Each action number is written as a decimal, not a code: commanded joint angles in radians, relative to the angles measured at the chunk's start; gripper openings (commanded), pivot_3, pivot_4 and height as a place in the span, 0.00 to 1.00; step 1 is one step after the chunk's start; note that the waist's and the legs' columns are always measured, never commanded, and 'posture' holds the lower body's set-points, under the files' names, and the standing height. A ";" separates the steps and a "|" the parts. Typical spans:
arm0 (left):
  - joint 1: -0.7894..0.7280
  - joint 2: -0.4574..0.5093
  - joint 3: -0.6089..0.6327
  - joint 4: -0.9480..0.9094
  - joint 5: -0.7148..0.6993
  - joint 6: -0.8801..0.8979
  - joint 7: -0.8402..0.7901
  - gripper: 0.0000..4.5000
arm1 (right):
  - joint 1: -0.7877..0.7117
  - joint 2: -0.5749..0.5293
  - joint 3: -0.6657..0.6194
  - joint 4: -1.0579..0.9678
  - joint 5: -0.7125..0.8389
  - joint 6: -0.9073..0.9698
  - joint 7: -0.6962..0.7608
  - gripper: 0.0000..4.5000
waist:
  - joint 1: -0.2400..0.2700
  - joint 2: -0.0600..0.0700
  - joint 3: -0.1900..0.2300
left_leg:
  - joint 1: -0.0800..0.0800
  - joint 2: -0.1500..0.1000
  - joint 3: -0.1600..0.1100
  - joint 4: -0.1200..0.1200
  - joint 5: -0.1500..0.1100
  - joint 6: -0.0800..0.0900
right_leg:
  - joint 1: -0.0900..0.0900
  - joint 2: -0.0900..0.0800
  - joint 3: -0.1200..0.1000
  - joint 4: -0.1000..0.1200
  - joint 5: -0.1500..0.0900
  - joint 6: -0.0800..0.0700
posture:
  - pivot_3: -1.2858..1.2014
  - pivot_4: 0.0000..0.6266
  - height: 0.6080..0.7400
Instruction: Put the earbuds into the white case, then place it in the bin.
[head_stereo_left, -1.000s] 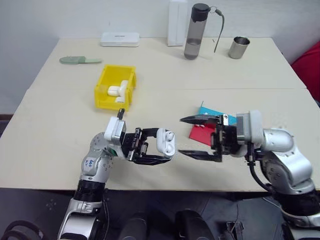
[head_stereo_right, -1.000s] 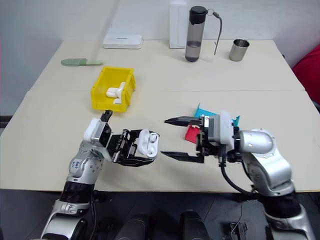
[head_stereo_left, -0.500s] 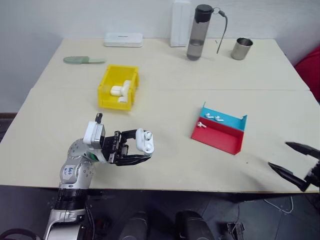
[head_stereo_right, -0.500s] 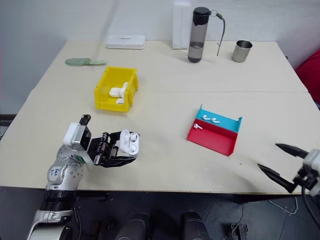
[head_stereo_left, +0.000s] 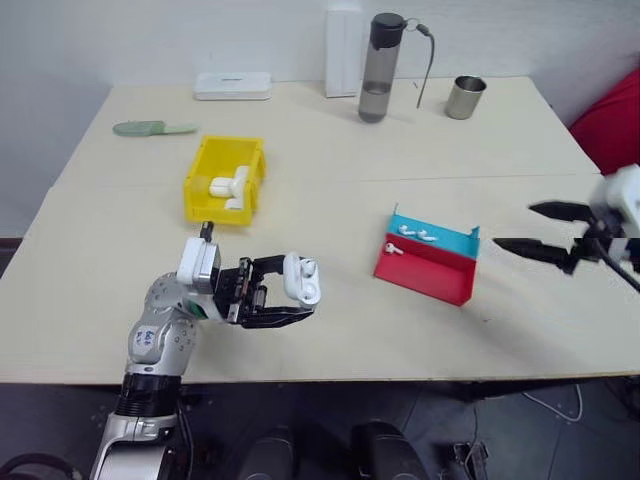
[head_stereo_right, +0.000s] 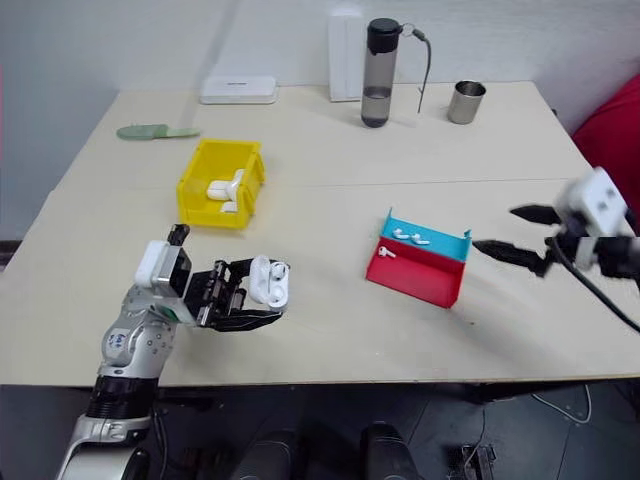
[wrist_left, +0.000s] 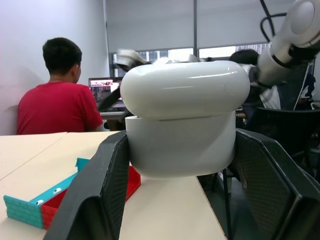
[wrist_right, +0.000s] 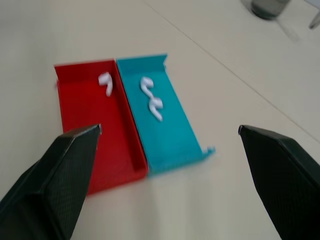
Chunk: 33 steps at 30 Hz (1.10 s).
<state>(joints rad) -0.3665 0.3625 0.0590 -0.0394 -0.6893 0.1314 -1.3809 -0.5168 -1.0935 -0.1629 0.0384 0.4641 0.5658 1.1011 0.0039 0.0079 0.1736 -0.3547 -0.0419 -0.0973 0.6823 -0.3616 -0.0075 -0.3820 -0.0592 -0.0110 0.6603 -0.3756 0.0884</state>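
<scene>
Left hand (head_stereo_left: 283, 297) grips the white case (head_stereo_left: 302, 281) near-left above the tabletop (head_stereo_left: 330, 160). Right hand (head_stereo_left: 530, 228), wide open and empty, should descend squarely over the earbuds (head_stereo_left: 412, 235) in the tray (head_stereo_left: 428, 267), pinching one gently.

No legible text or labels
</scene>
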 joint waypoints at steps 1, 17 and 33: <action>-0.006 0.000 -0.007 -0.031 -0.006 -0.002 0.012 0.61 | -0.194 0.020 0.182 0.102 -0.114 0.083 0.027 0.99 | 0.011 0.000 0.000 | -0.001 0.000 0.000 0.000 0.000 0.000 | -0.001 -0.001 0.000 0.000 0.000 0.000 | 0.52 0.24 1.00; 0.012 -0.005 -0.040 -0.063 0.010 -0.032 0.037 0.61 | -0.667 0.326 0.528 0.877 -0.559 -0.405 0.154 0.64 | -0.012 0.000 0.000 | -0.016 -0.003 -0.001 0.003 0.000 0.000 | -0.016 -0.002 -0.004 0.009 0.000 0.001 | 0.52 0.24 1.00; 0.026 0.002 -0.042 -0.083 0.011 -0.036 0.061 0.61 | -0.774 0.463 0.547 1.125 -0.726 -0.616 0.176 0.64 | -0.038 0.000 0.000 | -0.015 -0.003 -0.002 0.004 0.001 -0.001 | -0.018 -0.002 -0.004 0.016 0.000 0.001 | 0.52 0.24 1.00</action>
<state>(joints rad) -0.3435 0.3606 0.0174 -0.0782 -0.6743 0.1092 -1.3218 -1.2549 -0.6327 0.3894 1.1539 -0.2442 -0.0258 1.2832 -0.0344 0.0076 0.1737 -0.3696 -0.0448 -0.0989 0.6859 -0.3610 -0.0084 -0.4004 -0.0617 -0.0149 0.6767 -0.3753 0.0889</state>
